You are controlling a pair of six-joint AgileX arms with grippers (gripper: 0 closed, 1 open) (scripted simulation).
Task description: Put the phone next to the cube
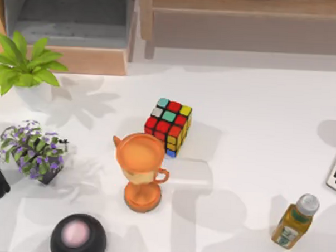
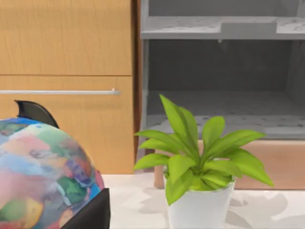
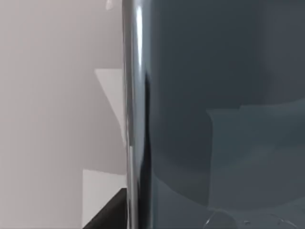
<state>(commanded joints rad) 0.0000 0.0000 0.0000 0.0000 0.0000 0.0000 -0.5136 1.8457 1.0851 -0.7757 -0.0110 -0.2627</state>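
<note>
Gripper fingers cannot be made out on either arm. Right wrist view: glossy dark grey-blue phone (image 3: 214, 114), silvery-rimmed, close up. Multicoloured black-edged puzzle cube (image 1: 168, 126) sits at the top view's centre.

White table (image 1: 258, 107), wooden cabinet (image 2: 66, 71), grey shelves (image 2: 219, 62)

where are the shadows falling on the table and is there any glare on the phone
Top view: soft grey shadows lie on the white table, to the right of the sticker-covered puzzle cube and the orange trophy cup, with leafy ones beside the green potted plant. Right wrist view: a bright streak of glare runs along the silvery rim of the dark grey-blue phone, whose glossy screen carries pale reflections.
</note>
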